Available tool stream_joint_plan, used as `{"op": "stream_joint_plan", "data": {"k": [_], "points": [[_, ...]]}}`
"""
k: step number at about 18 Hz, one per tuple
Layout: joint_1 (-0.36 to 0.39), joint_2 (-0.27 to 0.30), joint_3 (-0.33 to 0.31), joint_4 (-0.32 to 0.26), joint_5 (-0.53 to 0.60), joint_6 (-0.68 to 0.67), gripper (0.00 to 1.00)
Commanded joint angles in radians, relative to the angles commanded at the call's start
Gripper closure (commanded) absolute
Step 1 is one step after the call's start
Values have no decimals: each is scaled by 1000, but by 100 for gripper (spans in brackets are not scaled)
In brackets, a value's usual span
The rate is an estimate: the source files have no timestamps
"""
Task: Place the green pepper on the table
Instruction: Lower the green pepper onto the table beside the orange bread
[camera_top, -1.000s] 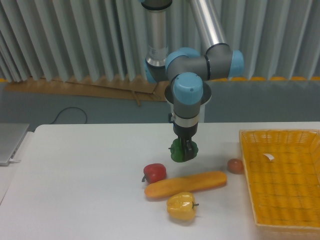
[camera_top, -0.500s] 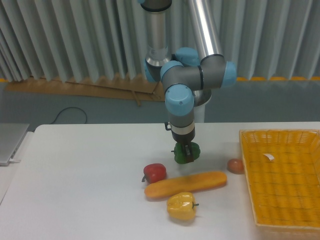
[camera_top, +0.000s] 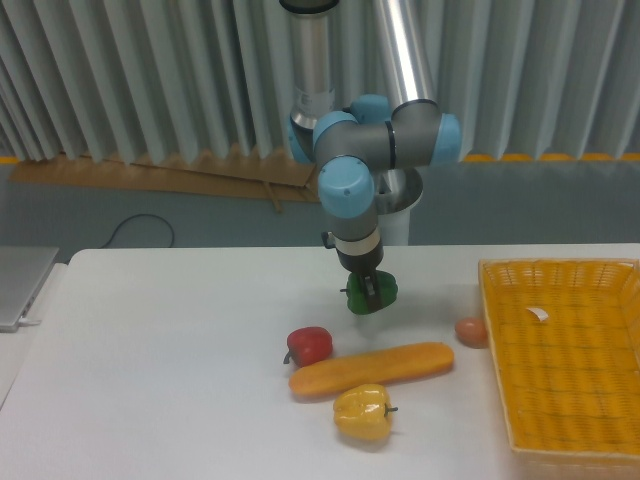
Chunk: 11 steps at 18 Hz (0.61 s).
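One gripper (camera_top: 368, 292) is in view, its two fingers clamped on the green pepper (camera_top: 371, 294), which hangs well above the table (camera_top: 150, 380) near the middle of the surface. Open white surface extends to the left of the pepper as far as the rounded left edge, and behind it to the far edge. Near the pepper, toward the front, lie a red pepper (camera_top: 309, 345), a long orange vegetable (camera_top: 371, 368) and a yellow pepper (camera_top: 363, 413), grouped close together. A small reddish round item (camera_top: 470, 332) sits just beside the left rim of the yellow basket (camera_top: 494, 340), which occupies the right side. The arm descends from above; the wrist points downward with a slight tilt
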Motion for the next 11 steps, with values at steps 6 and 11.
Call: {"op": "stream_joint_plan", "data": {"k": [6,11], "points": [[3,-40,29,34,9,-9,59],[5,-48,46,37,12,-9,58]]}}
